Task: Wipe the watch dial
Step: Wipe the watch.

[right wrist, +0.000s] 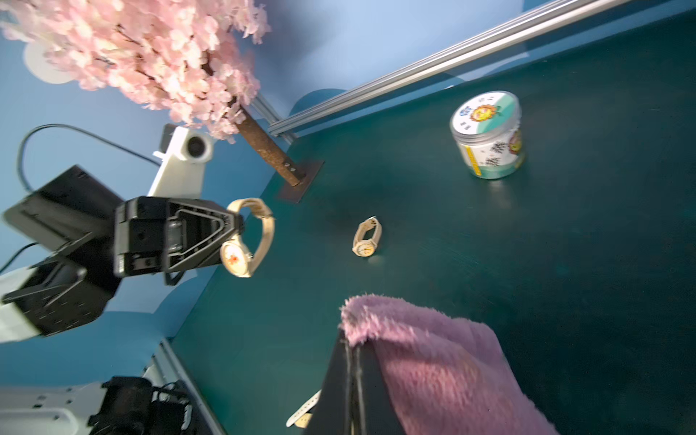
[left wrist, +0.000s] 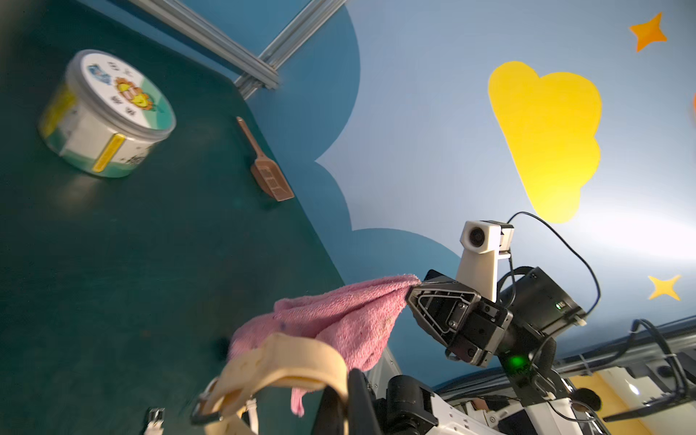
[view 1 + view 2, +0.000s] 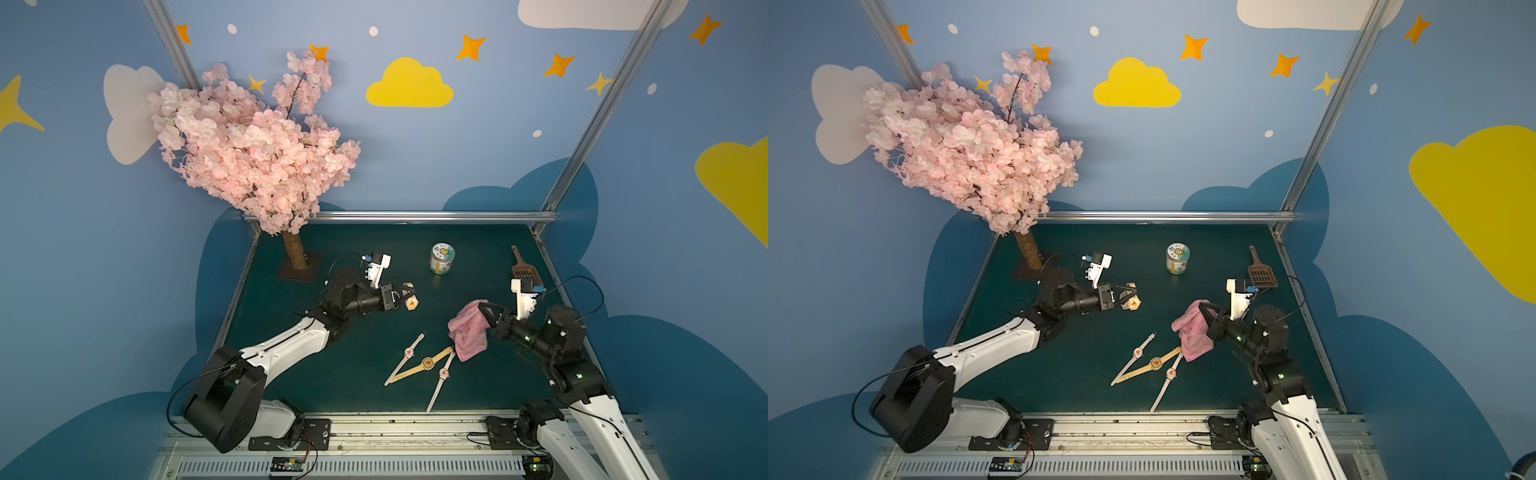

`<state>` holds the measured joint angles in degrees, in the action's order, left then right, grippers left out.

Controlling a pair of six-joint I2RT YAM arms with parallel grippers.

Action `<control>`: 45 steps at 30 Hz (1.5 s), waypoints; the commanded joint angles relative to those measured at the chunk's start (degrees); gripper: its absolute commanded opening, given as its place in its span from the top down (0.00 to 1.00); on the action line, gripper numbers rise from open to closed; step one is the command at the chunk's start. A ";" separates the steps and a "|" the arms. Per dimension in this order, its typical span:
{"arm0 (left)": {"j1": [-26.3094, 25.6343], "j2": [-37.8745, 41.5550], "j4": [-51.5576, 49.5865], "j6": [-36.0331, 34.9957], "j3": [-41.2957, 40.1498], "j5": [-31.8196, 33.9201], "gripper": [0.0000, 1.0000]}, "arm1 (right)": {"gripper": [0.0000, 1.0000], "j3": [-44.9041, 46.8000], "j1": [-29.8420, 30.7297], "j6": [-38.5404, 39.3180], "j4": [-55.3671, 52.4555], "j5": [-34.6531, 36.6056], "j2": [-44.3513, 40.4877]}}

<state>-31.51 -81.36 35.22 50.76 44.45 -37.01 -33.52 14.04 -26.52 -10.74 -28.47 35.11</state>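
My left gripper (image 3: 404, 296) is shut on the cream strap of a watch (image 3: 412, 304), held above the table with its dial (image 1: 235, 258) facing the right arm. The looped strap (image 2: 286, 361) curls out past the black fingers (image 2: 357, 399). My right gripper (image 3: 480, 308) is shut on a pink cloth (image 3: 468, 332), which hangs from its tips (image 1: 352, 354) a short way to the right of the held watch and apart from it. Both top views show the gap between the cloth (image 3: 1192, 332) and the watch (image 3: 1133, 304).
Three watches (image 3: 428, 363) lie fanned on the dark green table (image 3: 332, 374) under the cloth's lower edge. A looped watch (image 1: 367, 237) lies behind the left gripper. A lidded jar (image 3: 441, 258) and a brown scoop (image 3: 523, 268) stand at the back, a blossom tree (image 3: 257, 158) at the back left.
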 commanded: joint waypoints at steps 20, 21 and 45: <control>-6.81 -7.99 10.11 -1.37 10.06 -2.21 0.97 | 1.00 -12.19 20.43 4.17 11.53 8.41 18.90; -6.79 -7.70 10.03 -1.37 9.96 -1.87 0.97 | 1.00 -12.80 21.27 4.45 10.12 11.12 19.55; -5.42 -5.73 15.66 5.11 4.39 5.26 0.97 | 1.00 -8.21 27.44 5.34 2.77 29.59 18.30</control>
<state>-37.19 -88.25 47.99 54.92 49.60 -32.29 -41.74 41.17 -21.19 -7.62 -0.56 55.33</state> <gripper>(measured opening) 0.051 0.041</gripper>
